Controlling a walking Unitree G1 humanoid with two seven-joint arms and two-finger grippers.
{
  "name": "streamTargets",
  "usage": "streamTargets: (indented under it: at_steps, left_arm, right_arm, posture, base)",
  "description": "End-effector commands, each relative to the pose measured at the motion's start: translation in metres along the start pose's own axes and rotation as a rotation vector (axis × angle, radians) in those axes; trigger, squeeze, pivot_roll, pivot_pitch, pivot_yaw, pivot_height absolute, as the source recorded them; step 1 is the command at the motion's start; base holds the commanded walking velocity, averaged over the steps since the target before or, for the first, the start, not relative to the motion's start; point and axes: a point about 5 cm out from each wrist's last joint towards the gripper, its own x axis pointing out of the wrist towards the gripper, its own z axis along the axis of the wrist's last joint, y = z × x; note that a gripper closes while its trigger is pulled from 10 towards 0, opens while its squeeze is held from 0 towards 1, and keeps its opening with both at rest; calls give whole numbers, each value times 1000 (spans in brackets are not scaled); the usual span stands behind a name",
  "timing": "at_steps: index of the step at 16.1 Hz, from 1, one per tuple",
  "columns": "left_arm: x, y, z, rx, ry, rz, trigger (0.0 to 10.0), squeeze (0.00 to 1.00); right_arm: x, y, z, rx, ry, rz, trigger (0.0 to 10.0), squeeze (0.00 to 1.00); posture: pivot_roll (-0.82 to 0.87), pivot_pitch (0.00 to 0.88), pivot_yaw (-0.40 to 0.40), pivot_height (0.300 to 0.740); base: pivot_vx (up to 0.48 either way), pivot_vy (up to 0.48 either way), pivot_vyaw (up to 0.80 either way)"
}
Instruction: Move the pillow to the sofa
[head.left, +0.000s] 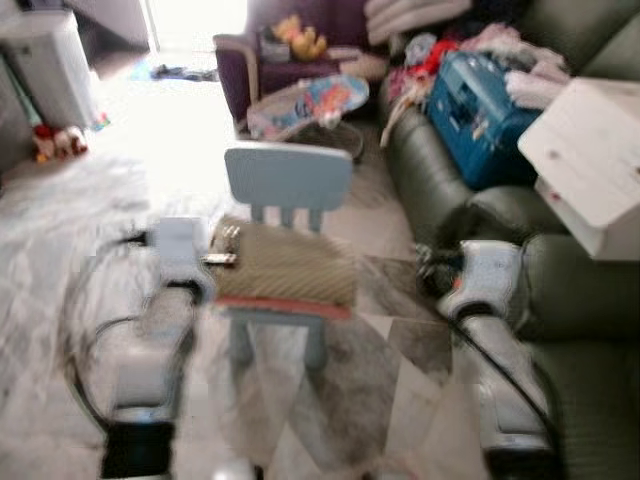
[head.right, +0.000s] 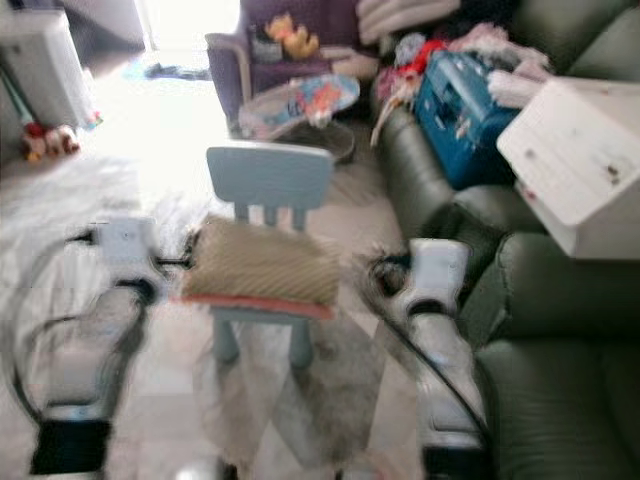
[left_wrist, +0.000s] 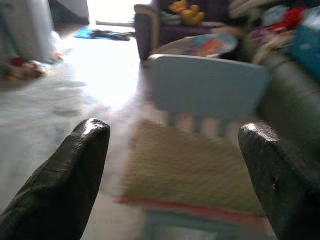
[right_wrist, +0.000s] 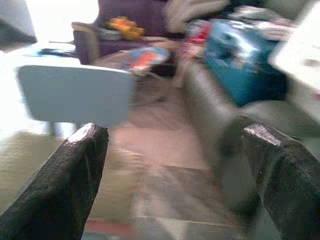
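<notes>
Pillow (head.left: 285, 265), tan with a red edge, lies on the seat of a small pale-blue chair (head.left: 288, 180). Left gripper (head.left: 222, 246) hangs spread open just beside its left end; right gripper (head.left: 432, 270), also open, hovers near the dark green sofa (head.left: 590, 400) on the right.

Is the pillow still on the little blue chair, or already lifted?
On the chair: the pillow lies flat across the blue chair seat. Left gripper and right gripper are open, holding nothing.

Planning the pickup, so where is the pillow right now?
The pillow lies on the seat of the small blue chair, straight ahead between both tools, with the green sofa on the robot's right.
</notes>
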Motion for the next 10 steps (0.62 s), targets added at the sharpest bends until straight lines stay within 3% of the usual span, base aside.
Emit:
streamTargets:
  at_steps: [1, 10]
  left_arm:
    - [0, -10, 5, 18, -30, -27, 10000, 0]
    - [0, -18, 8, 23, -51, -48, 10000, 0]
  right_arm:
    - [0, -10, 4, -3, -14, -25, 10000, 0]
    - [0, -10, 6, 1, -27, -19, 10000, 0]
  posture:
    - [-4, 0, -40, 740]
    - [-3, 0, -38, 740]
  base:
    - [334, 345, 0]
    - [474, 0, 0]
